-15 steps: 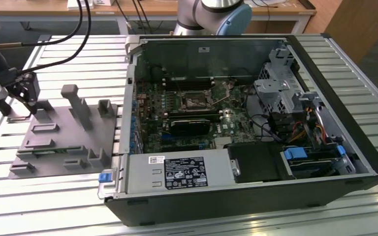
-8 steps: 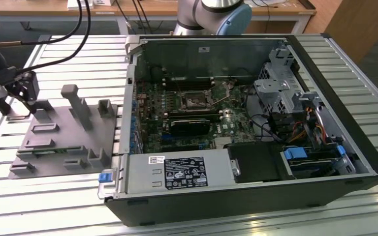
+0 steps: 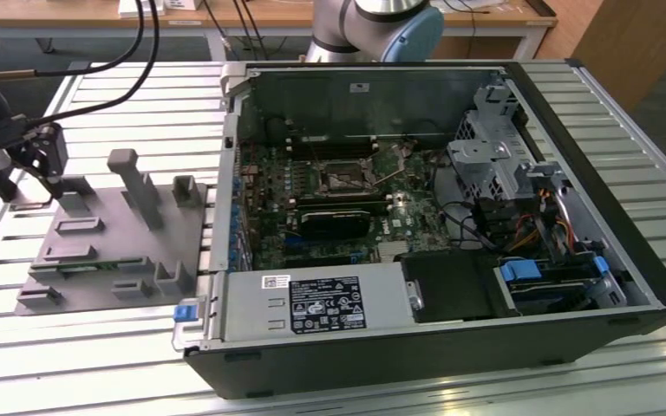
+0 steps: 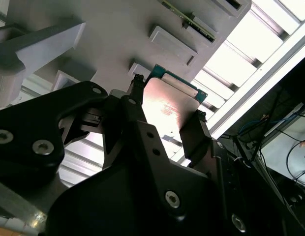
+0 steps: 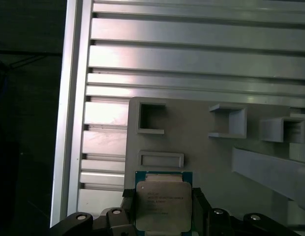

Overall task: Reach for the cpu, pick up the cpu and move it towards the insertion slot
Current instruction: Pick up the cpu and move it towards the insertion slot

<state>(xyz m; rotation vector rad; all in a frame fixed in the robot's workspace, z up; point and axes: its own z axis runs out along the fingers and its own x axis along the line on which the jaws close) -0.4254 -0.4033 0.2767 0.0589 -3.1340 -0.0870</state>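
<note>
In both wrist views the cpu [image 5: 162,204] [image 4: 167,105], a flat square chip with a shiny silver top and a green rim, sits between my gripper's black fingers [image 5: 127,209]. My gripper [image 4: 167,110] is shut on it, one finger against each opposite edge. The exterior view shows my gripper [image 3: 27,201] at the far left, over the corner of the grey fixture plate [image 3: 114,251]. The insertion slot [image 3: 342,178], a silver-framed socket with a dark centre, lies on the motherboard inside the open computer case, well to the exterior view's right of my gripper.
Grey posts and blocks [image 3: 136,186] stand on the fixture plate. A long black card [image 3: 333,224] lies just in front of the socket. The case wall [image 3: 231,173], drive cage [image 3: 489,160] and power supply [image 3: 310,303] ring the motherboard. Everything rests on a slatted aluminium table [image 3: 79,364].
</note>
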